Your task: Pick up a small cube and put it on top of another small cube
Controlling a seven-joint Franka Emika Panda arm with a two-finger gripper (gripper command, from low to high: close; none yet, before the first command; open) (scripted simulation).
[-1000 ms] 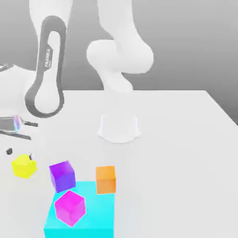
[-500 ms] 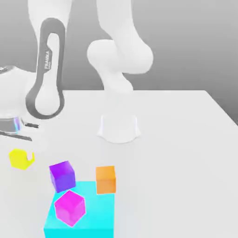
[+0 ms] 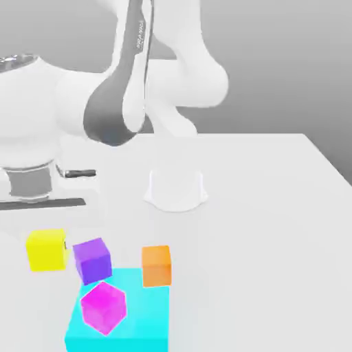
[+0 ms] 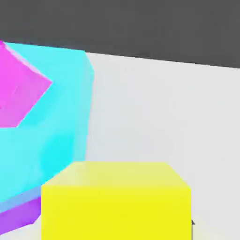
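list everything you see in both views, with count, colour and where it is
yellow cube: one, bright yellow, toward the exterior view's left, at the gripper's jaws
purple cube: one, purple, between the yellow cube and the orange one in the exterior view
orange cube: one, orange, at the far edge of the cyan block as the exterior view shows it
magenta cube: one, magenta, on the cyan block
cyan block: one, cyan, flat, low in the exterior view
table: one, pale grey-white, under the objects
background: grey, beyond the table
robot arm: one, white with dark grey parts, base on the table
gripper: one, jaws closed on the yellow cube
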